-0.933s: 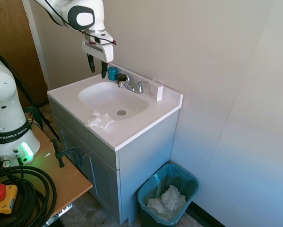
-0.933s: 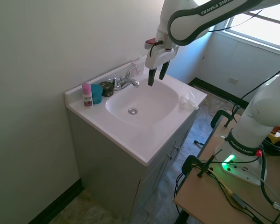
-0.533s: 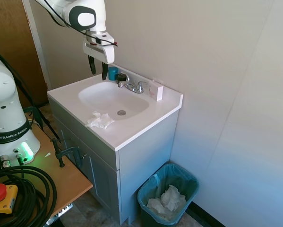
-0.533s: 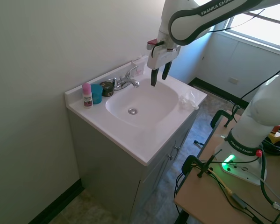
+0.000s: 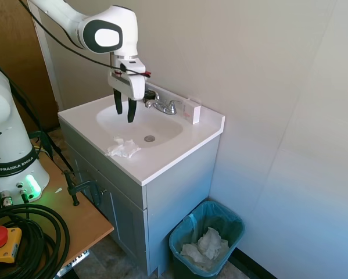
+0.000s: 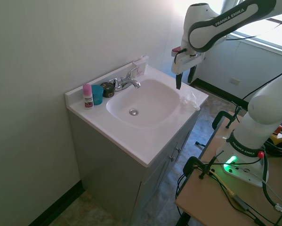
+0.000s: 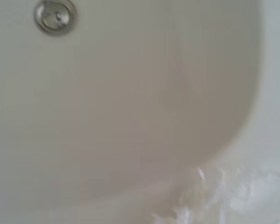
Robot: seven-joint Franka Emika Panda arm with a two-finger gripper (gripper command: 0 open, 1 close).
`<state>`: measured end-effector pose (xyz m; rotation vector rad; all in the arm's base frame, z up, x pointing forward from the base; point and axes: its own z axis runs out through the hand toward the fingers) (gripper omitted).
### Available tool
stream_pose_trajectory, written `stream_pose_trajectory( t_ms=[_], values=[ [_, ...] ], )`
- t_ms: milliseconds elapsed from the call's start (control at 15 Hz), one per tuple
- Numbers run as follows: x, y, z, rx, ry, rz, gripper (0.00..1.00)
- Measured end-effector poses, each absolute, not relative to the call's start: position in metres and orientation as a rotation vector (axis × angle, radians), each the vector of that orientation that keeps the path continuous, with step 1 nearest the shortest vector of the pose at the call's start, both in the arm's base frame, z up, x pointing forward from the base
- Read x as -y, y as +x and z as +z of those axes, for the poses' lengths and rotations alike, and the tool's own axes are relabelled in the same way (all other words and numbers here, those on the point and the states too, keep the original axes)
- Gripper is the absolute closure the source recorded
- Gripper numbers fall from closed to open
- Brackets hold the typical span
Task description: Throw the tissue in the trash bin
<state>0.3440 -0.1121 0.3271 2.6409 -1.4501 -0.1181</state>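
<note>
The tissue [image 5: 122, 148] is a small crumpled white wad on the vanity's front rim, beside the sink basin [image 5: 140, 121]. It also shows at the counter edge [image 6: 190, 100] and, blurred, in the wrist view [image 7: 231, 196] near the basin's curve. My gripper [image 5: 125, 111] hangs over the basin a little above and behind the tissue, open, with nothing between its fingers. From the other side the gripper [image 6: 184, 81] is just above the tissue. The trash bin [image 5: 235, 224], dark with a teal liner, stands on the floor to the right of the vanity.
A chrome faucet [image 5: 165, 106] and a small white box [image 5: 192, 110] sit at the counter's back. A teal cup [image 6: 97, 94] and a pink-capped bottle [image 6: 87, 95] stand in the back corner. White crumpled paper [image 5: 205, 247] lies in the bin. The drain [image 7: 55, 16] is visible.
The gripper has come down from near the faucet and moved across the basin toward the front rim and the tissue. The tissue has not moved.
</note>
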Motion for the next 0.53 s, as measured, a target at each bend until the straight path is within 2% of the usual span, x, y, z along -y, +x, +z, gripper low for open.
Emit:
stream_pose_trajectory(
  t_ms=[533],
  values=[
    [0.134, 0.342, 0.256, 1.438, 2.626, -0.224, 0.0]
  ],
)
